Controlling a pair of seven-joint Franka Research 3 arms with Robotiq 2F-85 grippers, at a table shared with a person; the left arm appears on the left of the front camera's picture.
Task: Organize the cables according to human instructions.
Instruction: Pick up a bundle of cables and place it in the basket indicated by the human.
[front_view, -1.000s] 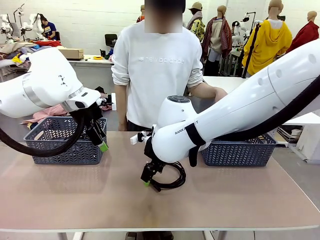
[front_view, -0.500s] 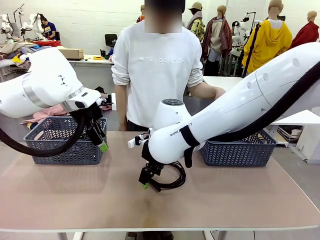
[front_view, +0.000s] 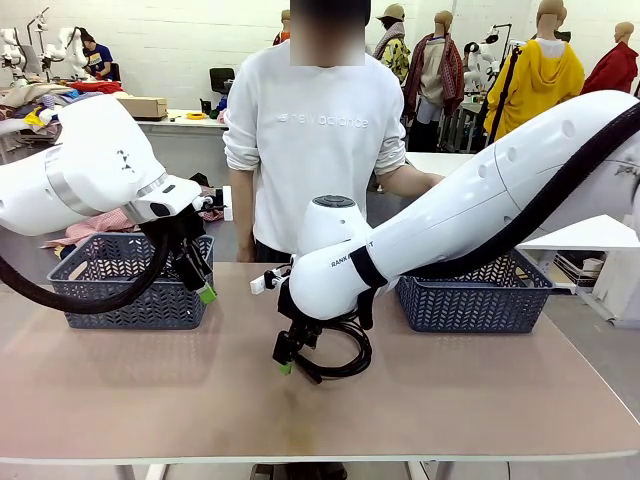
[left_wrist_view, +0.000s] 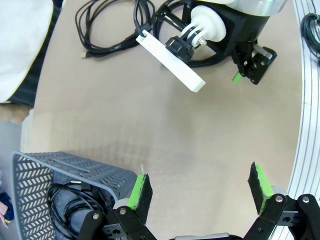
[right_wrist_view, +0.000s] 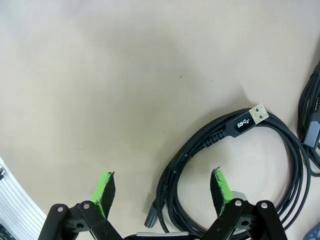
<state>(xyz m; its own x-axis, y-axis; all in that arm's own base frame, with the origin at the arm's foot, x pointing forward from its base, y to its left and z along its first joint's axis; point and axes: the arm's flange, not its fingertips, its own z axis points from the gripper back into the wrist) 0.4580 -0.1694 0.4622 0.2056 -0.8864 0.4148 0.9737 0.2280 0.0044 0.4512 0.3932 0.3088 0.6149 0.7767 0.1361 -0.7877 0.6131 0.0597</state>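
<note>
**Reporter:** Cables (front_view: 352, 372) on the bench (front_view: 150, 400), where exactly?

**Photographer:** A person in a white sweatshirt (front_view: 315, 130) stands at the far side. Before them, between the left basket (front_view: 130, 295) and the right basket (front_view: 470, 300), lies a coiled black USB cable (right_wrist_view: 239, 123). Another coiled cable lies near it, and another coil (left_wrist_view: 70, 200) sits in the left basket.

**Reporter:** And the grippers?

**Photographer:** The right gripper (front_view: 288, 360) hangs low at the coiled cable, fingers spread, holding nothing. The left gripper (front_view: 203, 288) hovers just beside the left basket, fingers wide apart and empty.
</note>
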